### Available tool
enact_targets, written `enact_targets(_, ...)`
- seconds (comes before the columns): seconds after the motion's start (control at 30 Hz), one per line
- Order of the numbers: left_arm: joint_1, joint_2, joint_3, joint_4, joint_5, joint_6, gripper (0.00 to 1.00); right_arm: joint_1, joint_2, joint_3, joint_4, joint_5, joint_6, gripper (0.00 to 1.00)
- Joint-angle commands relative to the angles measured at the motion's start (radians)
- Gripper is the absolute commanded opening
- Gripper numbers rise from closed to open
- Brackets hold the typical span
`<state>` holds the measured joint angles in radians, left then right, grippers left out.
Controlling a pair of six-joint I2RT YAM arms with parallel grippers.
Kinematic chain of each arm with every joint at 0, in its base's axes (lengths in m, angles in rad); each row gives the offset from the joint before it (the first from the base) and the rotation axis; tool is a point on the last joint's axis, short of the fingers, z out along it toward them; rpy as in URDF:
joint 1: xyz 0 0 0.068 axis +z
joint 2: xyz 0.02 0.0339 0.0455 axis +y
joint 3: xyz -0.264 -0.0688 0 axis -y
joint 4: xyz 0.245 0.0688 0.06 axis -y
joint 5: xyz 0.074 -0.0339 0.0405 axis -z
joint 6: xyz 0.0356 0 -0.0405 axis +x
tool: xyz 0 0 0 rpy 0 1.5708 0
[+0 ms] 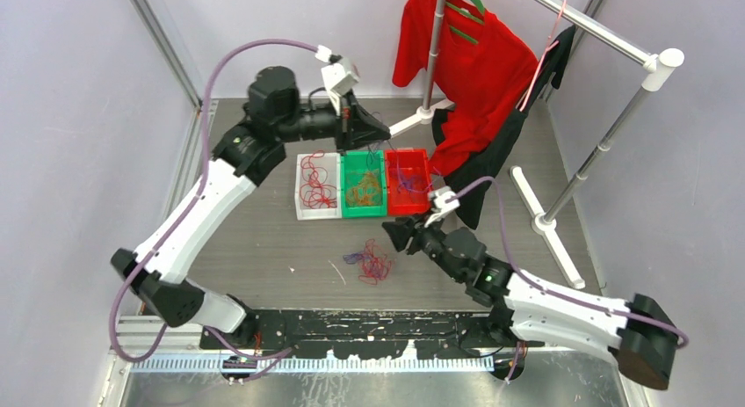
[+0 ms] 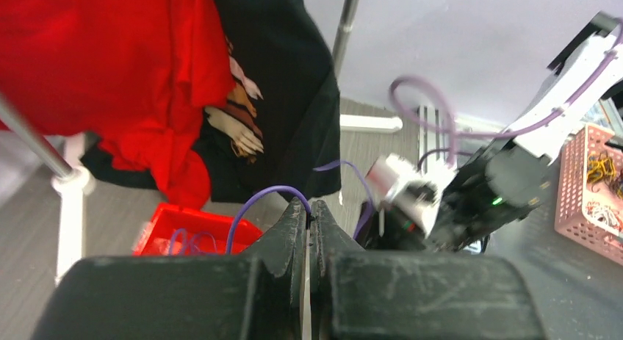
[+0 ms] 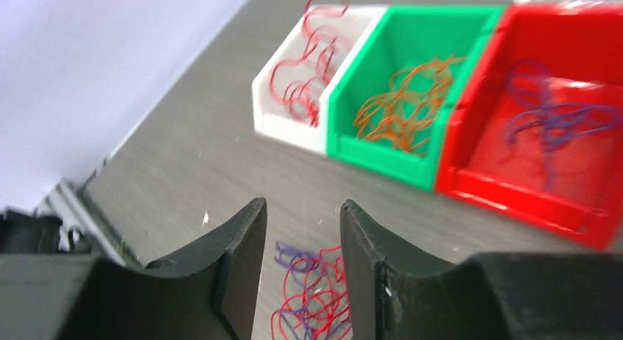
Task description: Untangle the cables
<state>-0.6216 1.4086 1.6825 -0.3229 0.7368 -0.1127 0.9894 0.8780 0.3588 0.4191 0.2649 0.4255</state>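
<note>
The left arm (image 1: 211, 196) rises from its base at the near left corner, bends at the elbow and turns right, so that its wrist hangs over the far edge of a row of three bins. Its jaws are pressed together on a purple cable (image 2: 258, 194), pinched at their tips. From there the cable arcs away and down towards the red bin (image 2: 176, 226) below. The right arm (image 1: 545, 301) lies low over the bench (image 1: 264, 249), stretched left from its base at the near right, with its wrist pointing at the tangle of cables (image 1: 373, 262). Its jaws stand apart with nothing between them, near the tangle, which shows beneath their tips in the wrist view. The tangle is a loose knot of red and purple loops lying on the bench in front of the bins. In the row, the white bin (image 1: 316, 215) holds red cables, the green bin (image 1: 363, 212) orange ones and the red bin purple ones. A clothes rack (image 1: 615, 126) with a red shirt (image 1: 474, 64) and a black garment (image 1: 470, 192) stands at the far right.
</note>
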Motion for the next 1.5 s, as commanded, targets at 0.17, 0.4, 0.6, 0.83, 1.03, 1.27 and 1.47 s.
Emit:
enact_targets(0.17,-0.051,0.239,0.106,-0.002,0.056,0.058,0.0,0.002,-0.318,-0.017,-0.396,0.426,0.076,0.39)
enact_targets(0.4,-0.057,0.377,0.171,-0.011,0.029,0.088,0.0,0.003,-0.45,-0.043,-0.546,0.51,0.125,0.38)
enact_targets(0.6,-0.057,0.487,0.222,-0.06,0.003,0.155,0.0,0.002,-0.525,-0.051,-0.582,0.561,0.135,0.36)
enact_targets(0.83,-0.056,0.559,0.239,-0.069,-0.048,0.226,0.0,0.003,-0.551,-0.054,-0.628,0.593,0.168,0.33)
enact_targets(1.03,-0.056,0.594,0.213,-0.08,-0.171,0.31,0.0,0.002,-0.546,-0.061,-0.624,0.6,0.193,0.33)
enact_targets(1.27,-0.059,0.642,0.191,-0.086,-0.323,0.484,0.0,0.002,-0.539,-0.054,-0.61,0.6,0.194,0.32)
enact_targets(1.47,-0.079,0.68,0.169,-0.03,-0.358,0.535,0.0,0.002,-0.52,-0.056,-0.587,0.59,0.186,0.32)
